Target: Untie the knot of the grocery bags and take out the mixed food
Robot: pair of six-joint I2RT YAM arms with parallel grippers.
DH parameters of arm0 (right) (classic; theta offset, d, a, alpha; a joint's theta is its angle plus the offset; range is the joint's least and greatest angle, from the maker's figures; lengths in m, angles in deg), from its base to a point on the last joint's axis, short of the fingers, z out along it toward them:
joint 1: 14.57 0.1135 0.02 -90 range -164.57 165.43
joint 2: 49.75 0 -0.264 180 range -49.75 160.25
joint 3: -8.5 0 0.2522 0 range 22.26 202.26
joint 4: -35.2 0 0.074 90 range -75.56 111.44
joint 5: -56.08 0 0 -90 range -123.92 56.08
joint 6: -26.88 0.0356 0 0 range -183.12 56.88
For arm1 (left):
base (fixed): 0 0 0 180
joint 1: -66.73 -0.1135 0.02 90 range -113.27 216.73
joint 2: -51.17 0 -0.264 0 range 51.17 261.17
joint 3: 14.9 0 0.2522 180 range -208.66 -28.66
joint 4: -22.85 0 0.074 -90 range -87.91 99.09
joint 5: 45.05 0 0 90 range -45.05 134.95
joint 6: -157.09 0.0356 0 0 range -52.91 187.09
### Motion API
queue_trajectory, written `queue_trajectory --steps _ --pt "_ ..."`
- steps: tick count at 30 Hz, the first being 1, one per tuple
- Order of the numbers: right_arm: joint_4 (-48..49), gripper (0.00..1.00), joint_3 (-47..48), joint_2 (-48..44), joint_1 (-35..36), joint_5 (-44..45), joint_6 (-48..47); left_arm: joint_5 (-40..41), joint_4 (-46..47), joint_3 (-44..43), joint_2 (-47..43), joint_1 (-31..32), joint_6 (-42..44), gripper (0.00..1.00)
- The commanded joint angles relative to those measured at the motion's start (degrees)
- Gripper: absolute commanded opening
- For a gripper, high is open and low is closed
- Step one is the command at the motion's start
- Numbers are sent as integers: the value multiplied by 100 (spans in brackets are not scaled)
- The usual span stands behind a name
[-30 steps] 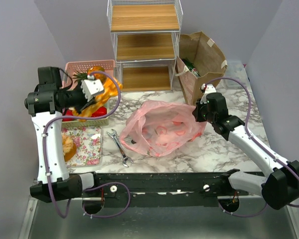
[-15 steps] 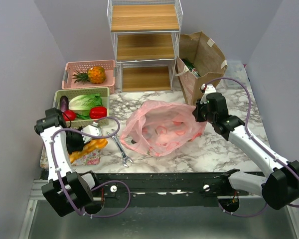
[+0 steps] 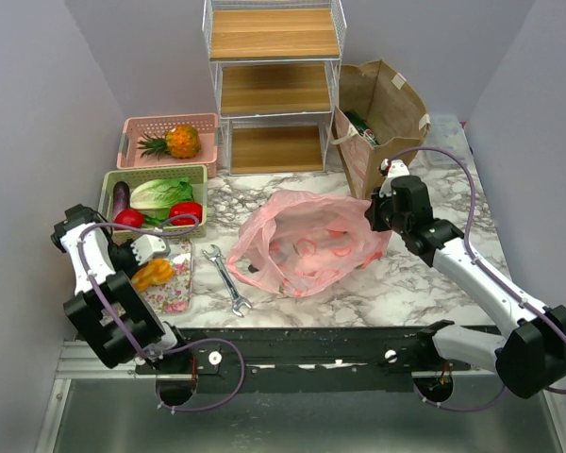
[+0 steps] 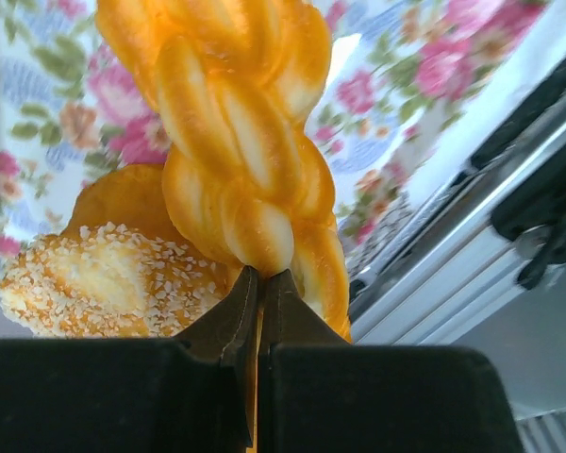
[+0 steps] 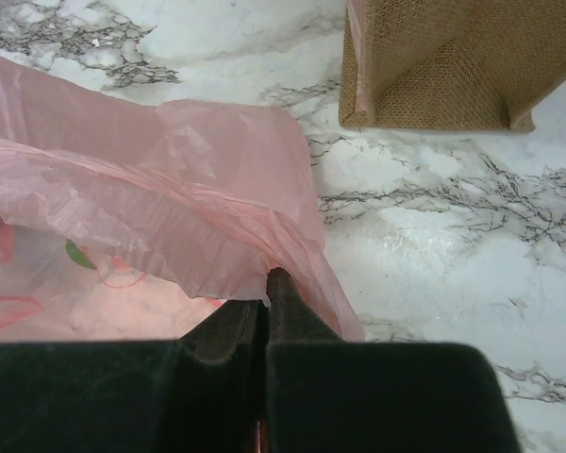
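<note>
Since a second ago the left arm has swung down from above the baskets to the near left corner, bringing the orange braided bread with it; the right arm has not shifted.

The orange braided bread hangs from the left gripper, whose jaws are clenched on its lower end. It hangs just over the floral tray and lies against a sesame bun on that tray; whether the bread touches the tray itself cannot be told.

The pink plastic bag lies slumped in the middle of the marble table, crinkled and translucent, with red shapes showing faintly through the film. Its right rim is pinched flat between the closed jaws of the right gripper, the film rising over the fingers.

Just behind that gripper stands the brown burlap bag, upright, mouth open, apart from the pink one.

Left of the pink bag a wrench lies on the marble beside the tray. Behind the tray the green basket holds lettuce, an eggplant and red vegetables. Behind it the pink basket holds a pineapple, and a shelf rack stands at the back centre
</note>
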Motion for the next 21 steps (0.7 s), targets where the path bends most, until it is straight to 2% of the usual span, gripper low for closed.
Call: queue_trajectory --steps 1,4,7,9,13,16,21 --pt "-16 1 -35 -128 22 120 -61 516 843 -284 360 -377 463 0" --pt "-13 1 -37 -118 22 129 -65 358 824 -608 480 -425 469 0" --pt "22 1 -59 -120 22 144 -71 -71 145 -730 292 -426 811 0" --pt "66 1 -77 -125 22 146 -72 -324 -136 -441 -51 -427 1208 0" --pt "84 1 -61 -71 22 94 -78 -531 3 587 -889 -368 1894 0" --pt "85 1 -4 12 21 76 -99 -534 70 1000 -1175 -329 1995 0" --pt "90 1 58 150 22 -54 -104 -546 600 1272 -1088 -331 1781 0"
